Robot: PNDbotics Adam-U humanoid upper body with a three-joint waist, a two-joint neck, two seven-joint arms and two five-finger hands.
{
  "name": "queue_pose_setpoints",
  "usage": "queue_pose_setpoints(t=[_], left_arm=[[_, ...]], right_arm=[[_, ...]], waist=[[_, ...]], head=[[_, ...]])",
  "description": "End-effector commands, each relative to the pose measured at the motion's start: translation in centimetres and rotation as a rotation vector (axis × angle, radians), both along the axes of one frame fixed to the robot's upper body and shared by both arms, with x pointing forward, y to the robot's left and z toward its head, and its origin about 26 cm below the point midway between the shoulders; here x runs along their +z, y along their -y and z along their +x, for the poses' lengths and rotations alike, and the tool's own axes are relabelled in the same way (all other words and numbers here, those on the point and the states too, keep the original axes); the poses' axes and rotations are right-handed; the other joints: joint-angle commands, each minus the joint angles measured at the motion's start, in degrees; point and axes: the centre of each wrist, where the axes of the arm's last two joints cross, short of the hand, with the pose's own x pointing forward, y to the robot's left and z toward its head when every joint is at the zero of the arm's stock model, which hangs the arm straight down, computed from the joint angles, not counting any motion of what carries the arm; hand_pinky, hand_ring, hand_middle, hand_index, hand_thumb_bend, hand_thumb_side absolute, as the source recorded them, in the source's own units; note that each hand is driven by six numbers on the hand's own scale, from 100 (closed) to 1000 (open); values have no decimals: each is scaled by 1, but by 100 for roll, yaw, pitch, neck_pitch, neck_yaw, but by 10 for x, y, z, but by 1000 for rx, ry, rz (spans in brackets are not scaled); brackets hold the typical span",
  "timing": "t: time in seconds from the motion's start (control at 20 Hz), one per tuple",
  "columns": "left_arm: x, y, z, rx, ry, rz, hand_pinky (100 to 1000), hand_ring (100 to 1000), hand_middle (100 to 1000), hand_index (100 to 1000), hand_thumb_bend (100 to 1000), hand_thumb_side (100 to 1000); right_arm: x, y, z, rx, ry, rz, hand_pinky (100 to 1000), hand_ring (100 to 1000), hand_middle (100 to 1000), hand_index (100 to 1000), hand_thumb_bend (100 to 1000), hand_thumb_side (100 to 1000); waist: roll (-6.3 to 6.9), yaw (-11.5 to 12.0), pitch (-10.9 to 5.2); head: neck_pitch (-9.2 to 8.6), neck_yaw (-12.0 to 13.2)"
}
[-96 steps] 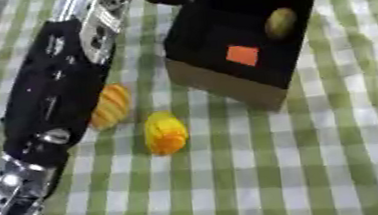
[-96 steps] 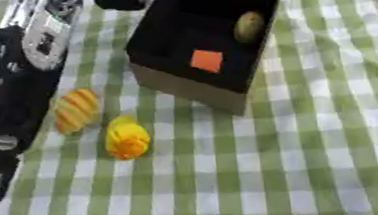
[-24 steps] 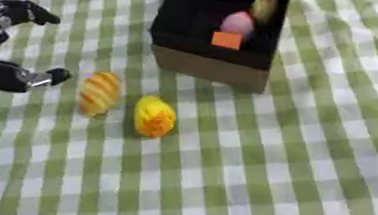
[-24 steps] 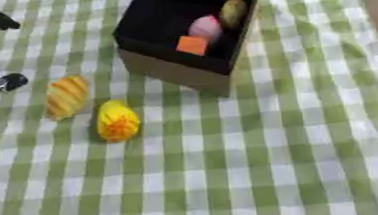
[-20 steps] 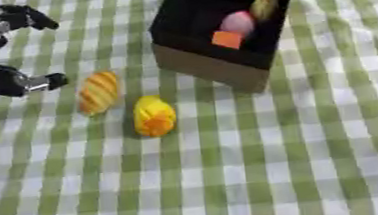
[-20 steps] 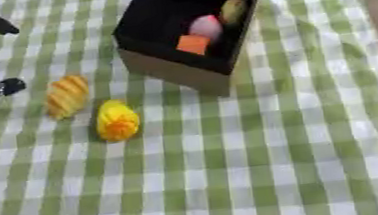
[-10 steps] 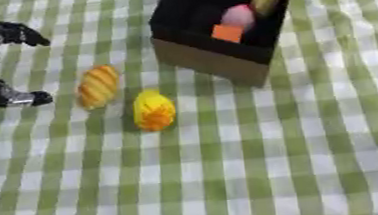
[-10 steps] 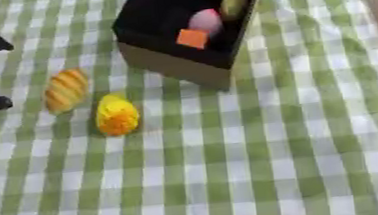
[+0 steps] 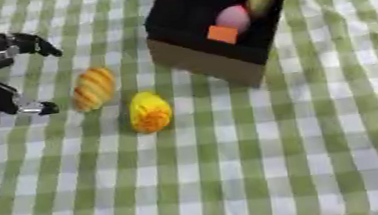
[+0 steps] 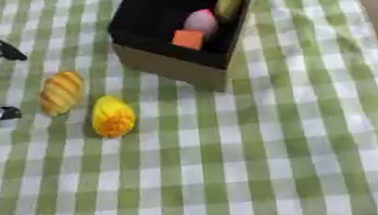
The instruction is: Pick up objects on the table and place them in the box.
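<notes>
Tablecloth (image 9: 261,172): green-and-white check, bare across the near part; everything below is placed against the box

Yellow fruit-shaped object (image 9: 150,111): lies on its side on the cloth, nearer than the box's front corner and to its left; a rounded, ridged body, so it likely rests along its length because it will not stand on end

Striped orange object (image 9: 94,88): oval with yellow bands, just beside the yellow one on the side away from the box, not touching it; it lies free on the cloth, not yet picked up

Left hand (image 9: 0,74): at the view's left edge, well left of the box and just beside the striped orange object without touching it; fingers and thumb spread apart with nothing between them, the gap facing the striped piece, which reads as a hand set up to take it from the side

Right hand: shows in neither view

Box (image 9: 205,62): black inside with a tan cardboard front wall, top open toward the camera, so things can be lowered in from above

Orange block (image 10: 188,38): small and square, inside the box near its front wall

Pink egg shape (image 10: 201,21): inside, touching or just behind the orange block

Olive-yellow oval (image 10: 227,4): furthest back inside the box, leaning near the right wall

Progress: by my reading three pieces are in and two are left
</notes>
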Motion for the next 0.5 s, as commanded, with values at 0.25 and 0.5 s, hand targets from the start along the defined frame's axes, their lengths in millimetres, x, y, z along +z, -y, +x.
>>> queue_pose_setpoints(t=[0.25,0.5], left_arm=[[11,7,9,-6,26,-23,873,843,810,879,593,493],[16,22,17,-23,36,-41,863,832,796,869,602,506]], right_arm=[[7,0,-5,-6,23,-15,835,847,586,845,100,532],[7,-1,-5,-1,20,-19,835,848,584,845,100,532]], waist=[[-10,-13,-96],[2,-17,-92]], head=[[-77,23],[-86,51]])
